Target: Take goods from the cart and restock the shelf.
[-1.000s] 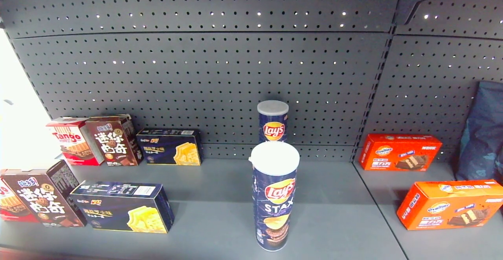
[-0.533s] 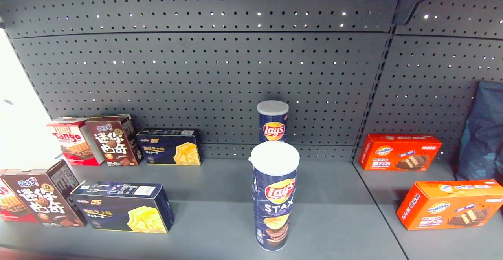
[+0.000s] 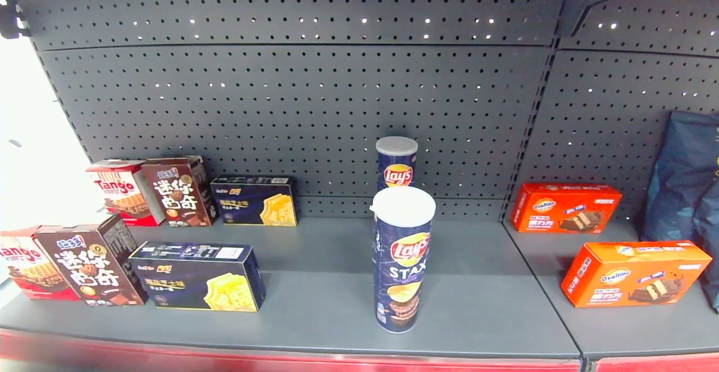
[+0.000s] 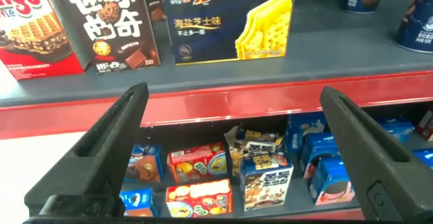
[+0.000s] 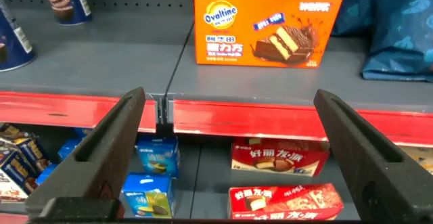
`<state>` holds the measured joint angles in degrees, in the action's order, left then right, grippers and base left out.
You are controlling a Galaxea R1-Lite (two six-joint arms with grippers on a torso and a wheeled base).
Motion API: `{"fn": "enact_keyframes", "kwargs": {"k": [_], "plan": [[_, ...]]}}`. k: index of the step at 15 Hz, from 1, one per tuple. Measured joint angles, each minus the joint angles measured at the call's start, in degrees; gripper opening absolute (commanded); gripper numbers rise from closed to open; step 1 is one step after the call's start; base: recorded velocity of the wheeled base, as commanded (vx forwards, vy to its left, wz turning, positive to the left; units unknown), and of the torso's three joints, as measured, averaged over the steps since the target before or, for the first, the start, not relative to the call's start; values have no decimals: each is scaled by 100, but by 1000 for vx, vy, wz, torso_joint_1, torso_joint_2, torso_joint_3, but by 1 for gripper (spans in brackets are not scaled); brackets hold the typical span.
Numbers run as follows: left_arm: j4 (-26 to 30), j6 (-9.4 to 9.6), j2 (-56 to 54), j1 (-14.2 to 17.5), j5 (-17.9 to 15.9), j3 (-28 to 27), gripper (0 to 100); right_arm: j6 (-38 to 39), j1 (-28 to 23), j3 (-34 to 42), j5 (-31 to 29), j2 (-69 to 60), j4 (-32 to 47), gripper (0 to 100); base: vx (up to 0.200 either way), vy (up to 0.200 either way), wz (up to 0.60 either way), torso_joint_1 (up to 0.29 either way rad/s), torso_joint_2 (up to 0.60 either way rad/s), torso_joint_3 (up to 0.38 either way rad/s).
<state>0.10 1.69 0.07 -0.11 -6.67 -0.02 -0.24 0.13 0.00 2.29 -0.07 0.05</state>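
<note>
We judge restocking partly done: a near chip can [image 3: 403, 259] stands on the shelf [image 3: 314, 310], with gaps to fill. Our left claw [image 4: 230, 153] and right claw [image 5: 226, 156] gape empty.

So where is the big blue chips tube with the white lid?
In the head view, the tall white-lidded blue chips tube stands centre, in front of the grey-lidded blue tube.

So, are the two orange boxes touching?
Apart. The head view shows bare grey shelf between the rear orange box and the front orange box.
</note>
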Motion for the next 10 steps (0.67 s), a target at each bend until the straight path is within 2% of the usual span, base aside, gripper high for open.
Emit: {"fn": "enact_keyframes", "kwargs": {"k": [10], "plan": [[0, -4, -5, 4, 10, 2, 100, 6, 0, 0, -9, 0, 5, 100, 0, 0, 0, 0, 0, 0]]}}
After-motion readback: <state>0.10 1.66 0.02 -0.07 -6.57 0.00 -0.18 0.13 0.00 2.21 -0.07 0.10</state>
